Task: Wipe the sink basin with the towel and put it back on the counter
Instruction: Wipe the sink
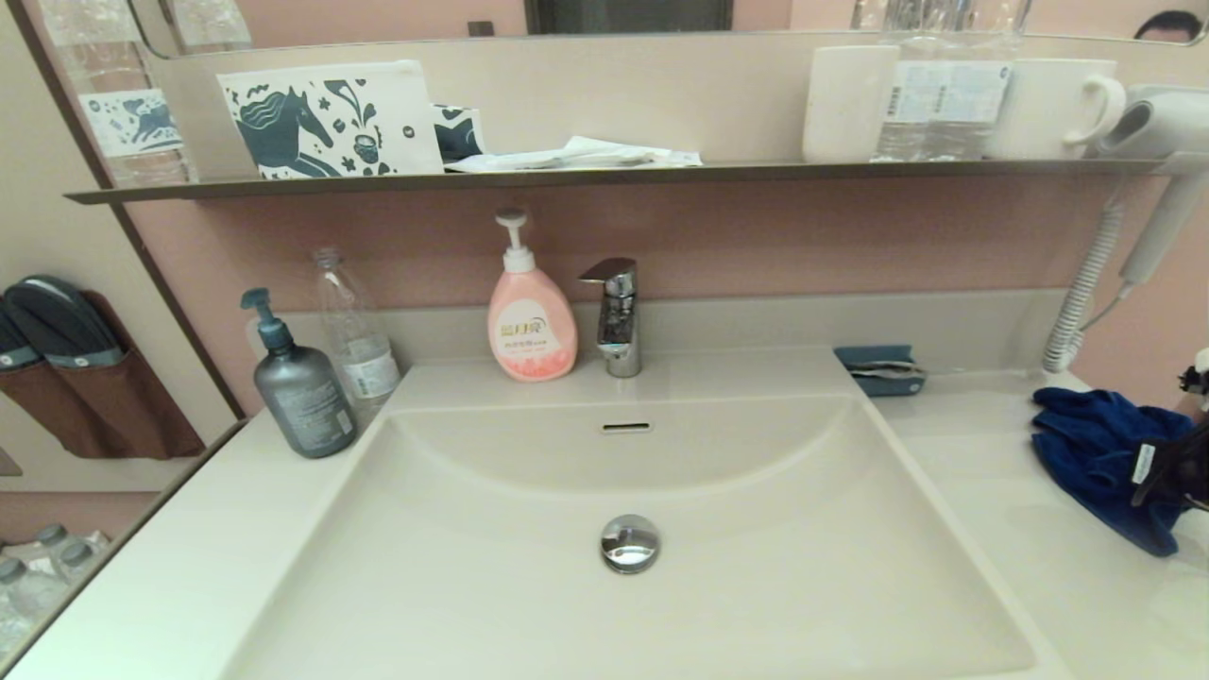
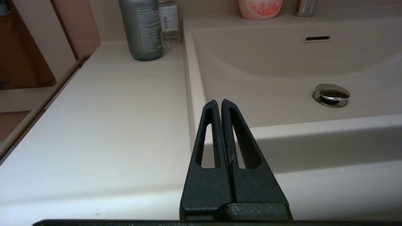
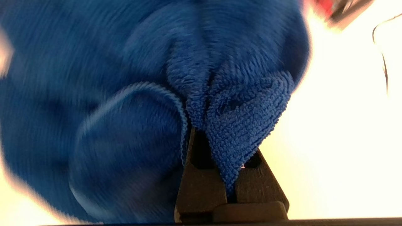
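The royal-blue towel [image 1: 1100,463] lies bunched over the counter [image 1: 1001,472] at the far right of the head view. My right gripper [image 1: 1166,467] is at the towel's right side, shut on a fold of the towel [image 3: 232,125], whose cloth fills the right wrist view and hides the fingertips. The off-white sink basin [image 1: 529,586] spreads across the middle, with its chrome drain plug [image 1: 629,543] and overflow slot [image 1: 626,428]. My left gripper [image 2: 219,103] is shut and holds nothing, hanging over the counter [image 2: 110,125] by the basin's near-left corner; the head view does not show it.
At the back stand a grey pump bottle [image 1: 300,387], a clear bottle [image 1: 356,331], a pink soap dispenser [image 1: 531,316] and the chrome tap [image 1: 616,316]. A teal tray [image 1: 880,368] sits behind the towel. A wall shelf [image 1: 614,175] overhangs; a hairdryer [image 1: 1157,179] hangs at right.
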Controlling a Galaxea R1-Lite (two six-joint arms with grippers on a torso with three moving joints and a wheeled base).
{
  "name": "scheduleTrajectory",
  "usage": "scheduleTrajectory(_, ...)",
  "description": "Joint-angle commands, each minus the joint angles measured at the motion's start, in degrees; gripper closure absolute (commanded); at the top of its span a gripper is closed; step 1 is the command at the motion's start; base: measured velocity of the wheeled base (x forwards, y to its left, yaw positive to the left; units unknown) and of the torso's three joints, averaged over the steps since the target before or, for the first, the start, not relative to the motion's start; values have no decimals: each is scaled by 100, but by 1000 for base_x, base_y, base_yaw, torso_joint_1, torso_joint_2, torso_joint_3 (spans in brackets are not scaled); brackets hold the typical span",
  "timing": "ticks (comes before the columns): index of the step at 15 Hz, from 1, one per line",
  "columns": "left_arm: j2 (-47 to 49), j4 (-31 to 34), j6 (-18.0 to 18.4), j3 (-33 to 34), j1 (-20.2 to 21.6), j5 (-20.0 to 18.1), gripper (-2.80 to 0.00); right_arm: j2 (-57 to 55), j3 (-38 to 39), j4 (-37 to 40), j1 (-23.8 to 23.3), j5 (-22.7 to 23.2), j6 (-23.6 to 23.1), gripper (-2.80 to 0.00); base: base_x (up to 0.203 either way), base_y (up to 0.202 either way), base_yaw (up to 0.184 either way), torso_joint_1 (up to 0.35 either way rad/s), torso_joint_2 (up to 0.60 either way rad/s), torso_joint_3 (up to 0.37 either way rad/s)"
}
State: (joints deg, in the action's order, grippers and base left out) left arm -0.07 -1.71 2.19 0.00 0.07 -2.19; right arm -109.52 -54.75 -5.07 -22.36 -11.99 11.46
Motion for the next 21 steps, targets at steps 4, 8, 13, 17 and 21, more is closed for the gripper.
scheduleTrajectory(4, 7, 1, 0, 0, 1, 0, 0, 802, 1402, 392, 1504, 31, 171, 0, 0, 0, 0, 0, 0, 0)
scheduleTrajectory(8, 7, -5, 0, 0, 1, 0, 0, 1096, 1962, 586, 3199, -44, 737, 0, 0, 0, 0, 0, 0, 0)
scheduleTrajectory(13, 7, -5, 0, 0, 1, 0, 0, 1668, 2116, 1396, 3688, -66, 998, 0, 0, 0, 0, 0, 0, 0)
scheduleTrajectory(17, 7, -5, 0, 0, 1, 0, 0, 1643, 1947, 1308, 2881, -75, 796, 0, 0, 0, 0, 0, 0, 0)
scheduleTrajectory(21, 7, -5, 0, 0, 1, 0, 0, 1419, 1662, 1145, 1808, -340, 245, 0, 0, 0, 0, 0, 0, 0)
